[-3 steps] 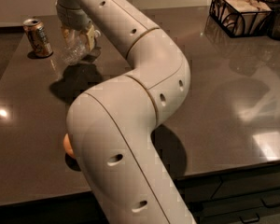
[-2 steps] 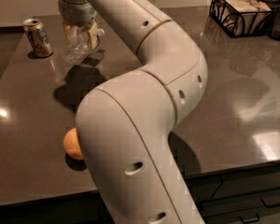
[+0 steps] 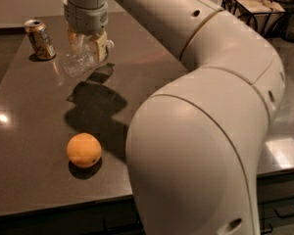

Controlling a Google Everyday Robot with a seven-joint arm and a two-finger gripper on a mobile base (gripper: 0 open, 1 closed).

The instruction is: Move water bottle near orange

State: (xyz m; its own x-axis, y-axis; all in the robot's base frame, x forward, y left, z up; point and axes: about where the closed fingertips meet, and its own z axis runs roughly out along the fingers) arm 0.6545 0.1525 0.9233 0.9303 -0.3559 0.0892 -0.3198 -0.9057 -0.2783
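Now, to the left of the gripper claw (image 3: pixel 88 49) and a little farther back on the table (image 3: pixel 19 131), the tan drink can (image 3: pixel 39 39) stands upright, apart from the work. The claw hangs from the wrist over the far left part of the table. Its two fingers are closed on the water bottle (image 3: pixel 79 62), which sits tilted between them with its clear body poking out to the lower left. The dark shadow on the tabletop lies apart from the bottle, so I judge it is held off the surface rather than resting. Nearer the camera than the claw, almost straight below it in the picture and well apart, the orange (image 3: pixel 84 150) lies alone near the table's front edge. Right of that, the big elbow of the arm (image 3: pixel 201 131) fills the foreground, and far to the claw's right a wire basket (image 3: pixel 250 6) stands at the back.

The elbow has just swung right and uncovered the orange, which a second ago showed only as a sliver behind the arm. The claw and bottle have also drifted slightly toward the front. Still, I take it that the carry toward the orange is not yet under way, with most of the gap left to close. The can has not moved.
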